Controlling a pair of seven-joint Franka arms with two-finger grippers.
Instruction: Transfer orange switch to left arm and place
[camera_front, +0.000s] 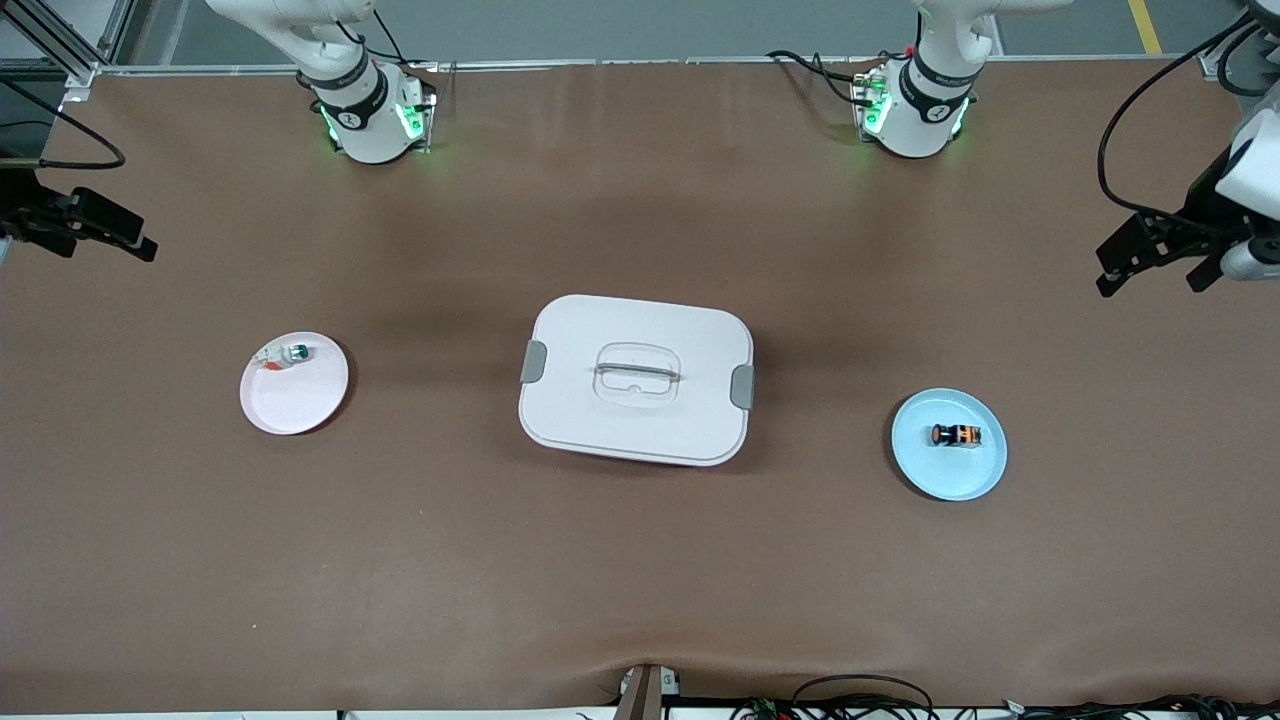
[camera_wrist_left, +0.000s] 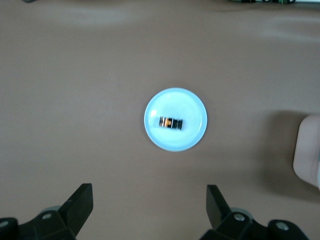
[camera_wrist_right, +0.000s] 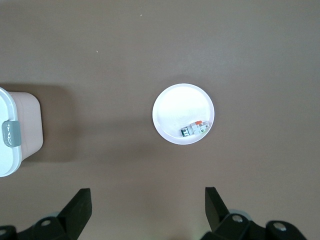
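A tiny black-and-orange battery lies on a light blue plate (camera_front: 950, 485) toward the left arm's end of the table. The white lidded box (camera_front: 636, 380) stands in the table's middle. My left gripper (camera_front: 1150, 262) hangs open and empty, high over the table's edge at that end. In the left wrist view its jaws (camera_wrist_left: 149, 187) stand wide apart, well short of the battery. My right gripper (camera_front: 105, 235) hangs open and empty over the right arm's end, its jaws (camera_wrist_right: 147, 191) wide apart too.
A pink plate (camera_front: 293, 400) toward the right arm's end carries the orange switch, a small white-and-green component (camera_front: 296, 352). The box has grey side clips and a recessed top handle. Brown table surface lies between the box and each plate. Cables run along the table's near edge.
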